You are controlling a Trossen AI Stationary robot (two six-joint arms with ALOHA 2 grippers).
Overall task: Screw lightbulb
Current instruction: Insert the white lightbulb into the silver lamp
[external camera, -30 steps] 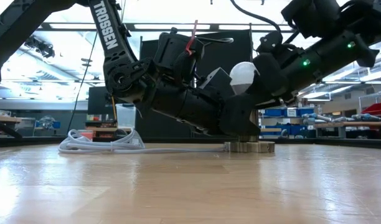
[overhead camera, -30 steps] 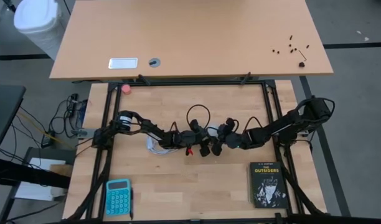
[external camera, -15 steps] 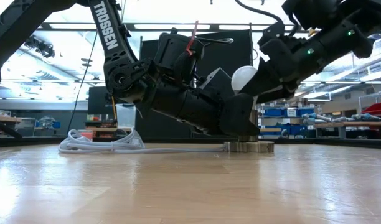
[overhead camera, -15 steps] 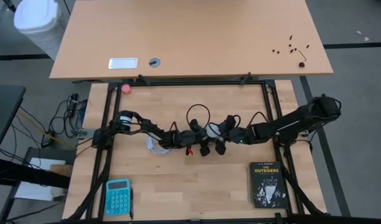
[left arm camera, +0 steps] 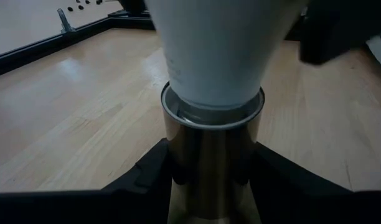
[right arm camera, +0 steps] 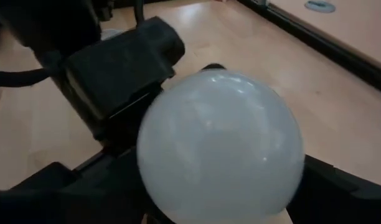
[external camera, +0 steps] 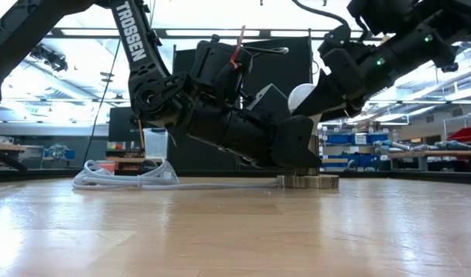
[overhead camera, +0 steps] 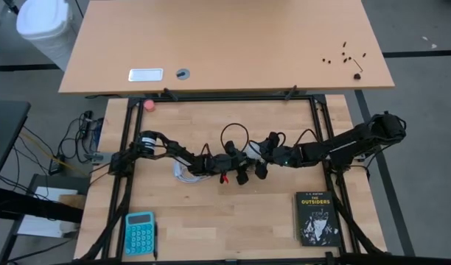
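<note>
The white lightbulb stands upright with its narrow end in the brass socket, whose round base disc rests on the table. My left gripper is shut on the socket's tube just below the bulb. My right gripper is open, around the bulb's globe. In the right wrist view its fingers stand on either side of the globe, and I see no touch. The socket's white cord lies along the table to the left. My left gripper pinches the socket's brass tube between its two fingers, just under the rim that takes the bulb. The fingers come from the table's left, slanting a little downward, and lie across the tube. The socket stands upright with its base disc on the table.
A black book lies near the front right and a blue calculator near the front left. A pink ball sits at the far left corner. The cord's coil lies under the left arm. A second table stands beyond.
My right gripper has opened and let go of the bulb's globe, then risen a little. The bulb has stayed standing in the socket.
</note>
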